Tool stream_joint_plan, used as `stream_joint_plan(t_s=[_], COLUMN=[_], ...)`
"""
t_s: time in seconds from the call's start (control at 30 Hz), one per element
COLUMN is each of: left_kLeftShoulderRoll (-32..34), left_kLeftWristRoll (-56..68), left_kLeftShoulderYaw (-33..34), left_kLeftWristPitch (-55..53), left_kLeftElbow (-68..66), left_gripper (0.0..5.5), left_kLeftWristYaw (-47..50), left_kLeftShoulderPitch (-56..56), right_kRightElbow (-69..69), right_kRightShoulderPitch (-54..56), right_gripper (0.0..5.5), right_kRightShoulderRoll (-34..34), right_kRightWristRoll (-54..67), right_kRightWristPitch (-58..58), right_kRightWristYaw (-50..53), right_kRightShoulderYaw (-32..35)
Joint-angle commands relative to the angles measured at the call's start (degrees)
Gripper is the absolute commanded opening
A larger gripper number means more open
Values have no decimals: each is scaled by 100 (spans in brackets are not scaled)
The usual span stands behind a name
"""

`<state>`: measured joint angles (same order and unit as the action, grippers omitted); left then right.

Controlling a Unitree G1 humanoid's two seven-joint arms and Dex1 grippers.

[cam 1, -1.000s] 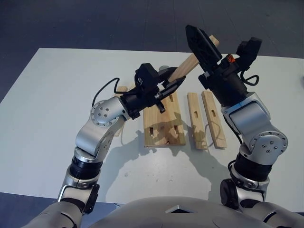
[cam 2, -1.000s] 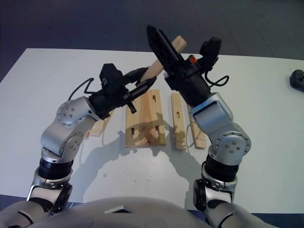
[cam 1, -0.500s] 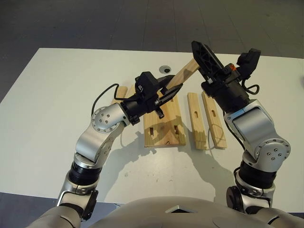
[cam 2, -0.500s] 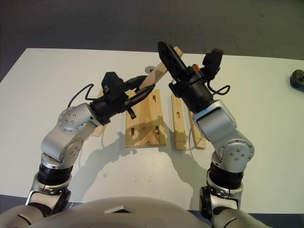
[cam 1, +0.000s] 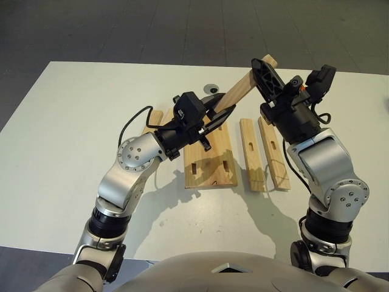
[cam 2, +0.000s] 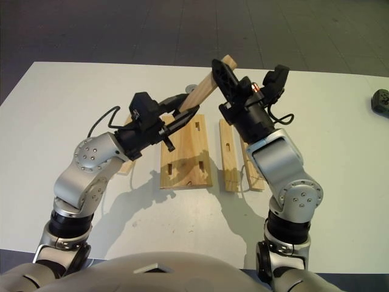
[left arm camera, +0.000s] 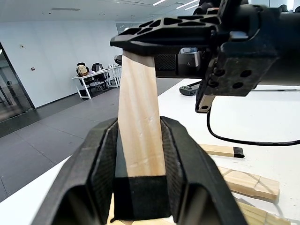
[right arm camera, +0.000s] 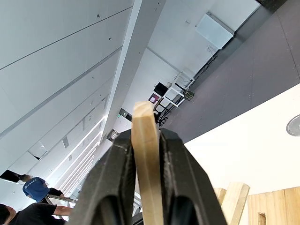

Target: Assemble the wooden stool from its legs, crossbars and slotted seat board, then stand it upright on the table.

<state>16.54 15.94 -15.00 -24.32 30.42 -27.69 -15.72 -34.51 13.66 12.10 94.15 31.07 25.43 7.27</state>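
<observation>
White table (cam 1: 73,121), seat board (cam 1: 209,163), crossbars (cam 1: 249,149), raised crossbar (cam 1: 240,90)

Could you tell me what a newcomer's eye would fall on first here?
A wooden crossbar held slanted in mid-air, the left gripper clamped near its lower end, the right gripper near its top. Beneath it the slotted seat board lies flat on the table, two bars at its right.

Crossbar (cam 1: 240,90) aloft (tilted), seat board (cam 1: 211,177) flat

Mid-table (cam 1: 73,134), flat: seat board (cam 1: 209,157). Just right of it: slotted bar (cam 1: 251,155), then second bar (cam 1: 272,152). Left of it: another piece (cam 1: 156,115). Above board's far end, tilted: crossbar (cam 1: 240,91), clamped low by left gripper (cam 1: 222,112), high by right gripper (cam 1: 265,72)
</observation>
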Motion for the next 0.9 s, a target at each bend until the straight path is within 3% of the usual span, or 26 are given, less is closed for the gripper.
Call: stream_joint_plan(t_s=[0.03,0.2,0.3,0.43,0.57,0.7,0.9], left_kLeftShoulderRoll=[78,75,-21,-428,-515,-530,-688], left_kLeftWristRoll=[-173,-191,338,1897,2702,2175,1694], left_kLeftShoulderYaw=[-58,-20,279,1537,2458,2898,2840], left_kLeftWristPitch=[-110,-93,-481,-1386,-1750,-1397,-1022], left_kLeftElbow=[-131,-226,-140,-343,-534,-928,-1046], left_gripper=[129,129,197,265,335,395,490], left_kLeftWristYaw=[33,78,59,388,943,1809,2254], left_kLeftShoulderPitch=[43,107,165,155,-35,-168,35], right_kRightElbow=[-79,12,96,272,203,259,457], right_kRightShoulderPitch=[87,147,205,75,-491,-1262,-1700], right_gripper=[52,52,42,42,42,42,42], right_kRightShoulderRoll=[-8,76,203,544,887,901,597], right_kRightWristRoll=[166,-94,-698,-1738,-2868,-3987,-5214], right_kRightWristPitch=[-186,-234,-333,-456,-376,-524,-904], right_kRightWristYaw=[1,-106,-213,-376,-770,-1213,-1652], right_kRightShoulderYaw=[14,121,249,479,377,104,-182])
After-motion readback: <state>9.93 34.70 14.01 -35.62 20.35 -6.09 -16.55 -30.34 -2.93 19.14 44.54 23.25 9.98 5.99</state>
